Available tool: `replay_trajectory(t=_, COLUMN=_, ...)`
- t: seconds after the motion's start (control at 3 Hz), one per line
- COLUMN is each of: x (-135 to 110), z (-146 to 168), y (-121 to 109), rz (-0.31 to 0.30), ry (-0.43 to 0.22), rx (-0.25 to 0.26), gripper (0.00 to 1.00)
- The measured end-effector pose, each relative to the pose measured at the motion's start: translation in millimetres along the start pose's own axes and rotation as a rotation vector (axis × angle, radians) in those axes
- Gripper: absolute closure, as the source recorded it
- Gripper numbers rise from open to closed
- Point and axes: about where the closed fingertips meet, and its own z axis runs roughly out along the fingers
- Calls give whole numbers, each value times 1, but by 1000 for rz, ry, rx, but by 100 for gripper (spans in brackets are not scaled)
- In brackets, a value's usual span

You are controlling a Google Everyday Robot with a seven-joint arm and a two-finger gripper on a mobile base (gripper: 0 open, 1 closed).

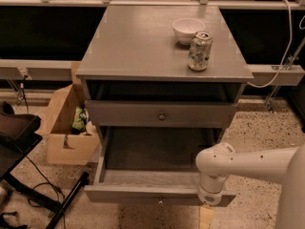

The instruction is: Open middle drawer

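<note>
Middle drawer (162, 114) above-left of claw (206, 217)

gripper (206, 218) low right, arm cut off by right edge

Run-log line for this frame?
middle drawer: pulled out | gripper: low at its front edge, right of the knob | cabinet top: soda can, white bowl
</note>
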Motion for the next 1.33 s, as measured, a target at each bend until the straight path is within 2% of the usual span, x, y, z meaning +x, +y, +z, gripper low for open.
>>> replay_trajectory(t=0.33, x=0, z=0, y=0, rz=0, ry=0, rx=0, gripper=0)
replay_trajectory(t=0.67, x=0, z=0, y=0, rz=0, ry=0, rx=0, gripper=0)
replay_trajectory(t=1.0, x=0, z=0, y=0, rz=0, ry=0, rx=0, gripper=18)
replay_trajectory(t=1.33, x=0, z=0, y=0, rz=0, ry=0, rx=0, gripper=42)
